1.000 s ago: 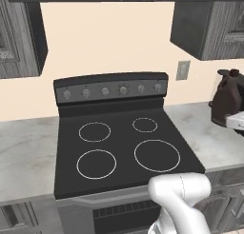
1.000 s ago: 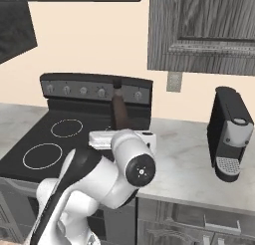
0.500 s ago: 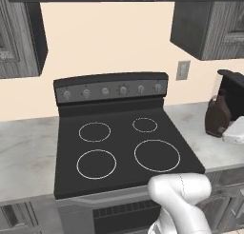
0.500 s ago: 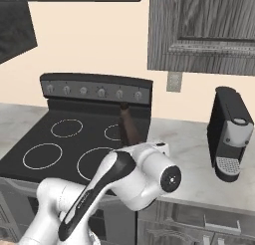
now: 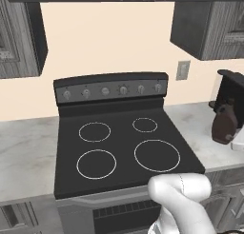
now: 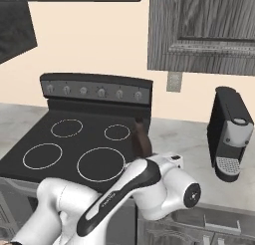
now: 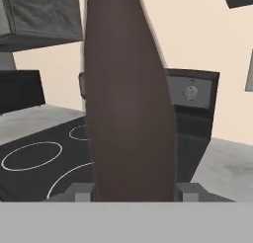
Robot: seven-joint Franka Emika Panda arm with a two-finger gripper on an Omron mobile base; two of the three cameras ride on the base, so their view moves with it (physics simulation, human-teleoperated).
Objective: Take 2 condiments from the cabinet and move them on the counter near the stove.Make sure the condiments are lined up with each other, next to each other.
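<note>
My gripper [image 7: 134, 191] is shut on a dark brown condiment bottle [image 7: 128, 103], squat-bellied and upright between the two finger tips. From the left base view the bottle [image 5: 223, 127] hangs low over the counter [image 5: 195, 119] just right of the stove [image 5: 119, 152], in front of the coffee machine. In the right base view the bottle [image 6: 141, 137] shows partly behind my white arm, at the stove's [image 6: 74, 144] right edge. Whether it touches the counter [image 6: 184, 139] I cannot tell. The grey wood-grain cabinet [image 6: 204, 30] hangs above to the right.
A tall black coffee machine [image 6: 230, 134] stands on the counter right of the bottle, near the wall. A wall outlet [image 6: 174, 81] sits above the counter. More counter [image 5: 26, 152] lies left of the stove. My arm [image 6: 149, 189] crosses the foreground.
The held bottle has travelled right and downward, from over the stove's right edge to low over the counter beside it. The jaws have kept their grip.
</note>
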